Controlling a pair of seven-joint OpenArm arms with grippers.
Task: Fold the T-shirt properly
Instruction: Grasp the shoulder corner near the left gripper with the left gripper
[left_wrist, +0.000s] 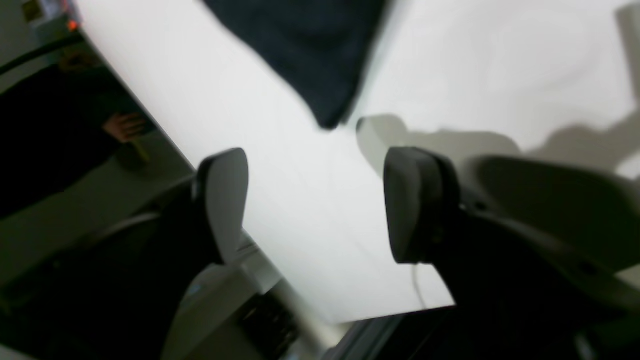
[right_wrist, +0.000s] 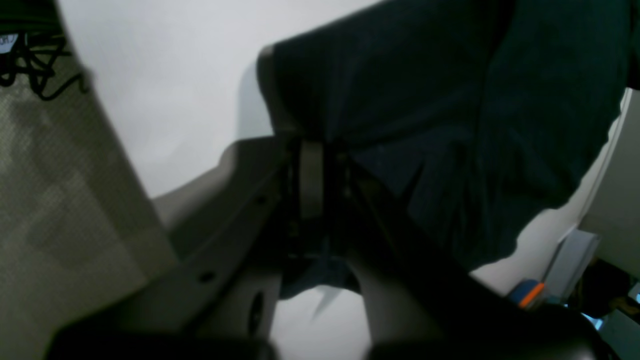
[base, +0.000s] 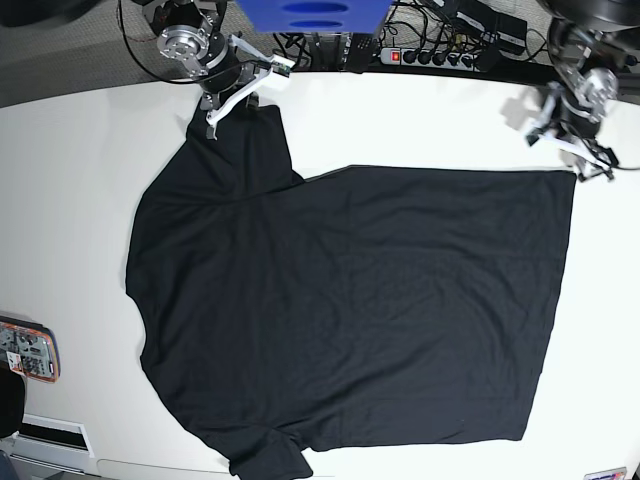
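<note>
the t-shirt (base: 350, 300) is lying spread out flat on the white counter (base: 60, 180), taking up most of it. in the base view its neck end is pointing toward the left edge and the hem is running down the right side.

the right end effector (right_wrist: 312, 175) is sitting at the far sleeve of the t-shirt, up near the back edge of the counter. in its wrist view the two fingers are pressing together with dark cloth bunching between them, so it's clamping down on the sleeve.

the left end effector (left_wrist: 315, 205) is hanging just off the far hem corner of the t-shirt (left_wrist: 310, 55). its fingers (left_wrist: 225, 200) are standing well apart with only bare counter showing between them, so it's gripping nothing. the corner of the cloth is lying a bit beyond the fingertips, not touching them. that view is pretty blurry, so finer detail is hard to tell.

an orange-edged gadget (base: 25, 350) is lying by the counter's left edge, near the t-shirt's neck end, and a power strip (base: 440, 55) is sitting behind the back edge.
</note>
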